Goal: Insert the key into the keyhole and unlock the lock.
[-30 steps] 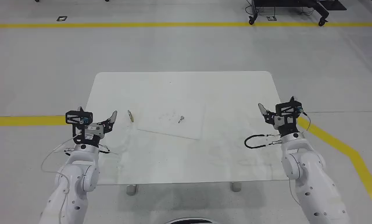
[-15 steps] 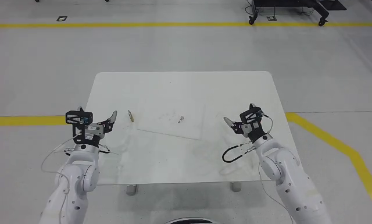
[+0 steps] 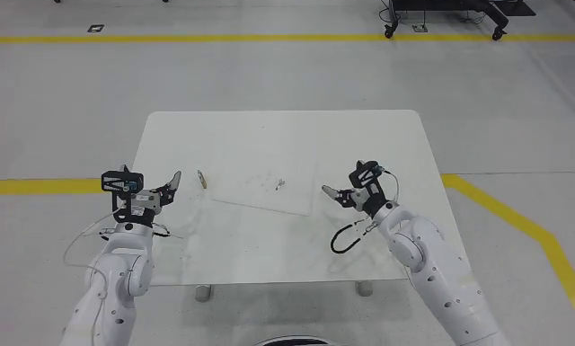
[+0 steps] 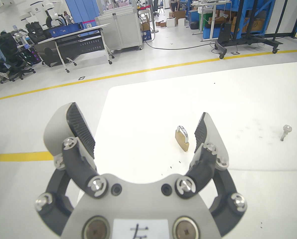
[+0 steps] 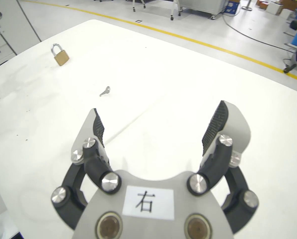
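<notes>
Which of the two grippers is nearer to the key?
The right gripper, open over the table close to the key; the left gripper hangs at the table's edge, beyond the padlock.

white table [image 3: 359, 139] with rounded corners, standing on pale floor [image 3: 287, 76] crossed by yellow lines [image 3: 269, 38]. thin clear sheet [image 3: 243, 191] lying flat near table's middle. small dark specks [image 4: 171, 167] scattered on tabletop. beyond, well apart from table: black wheeled stand [image 3: 445, 3], blue partition panels [image 4: 75, 8], grey desk on casters [image 4: 74, 38], cardboard boxes [image 4: 178, 14], grey drawer cabinet [image 5: 4, 26].
</notes>
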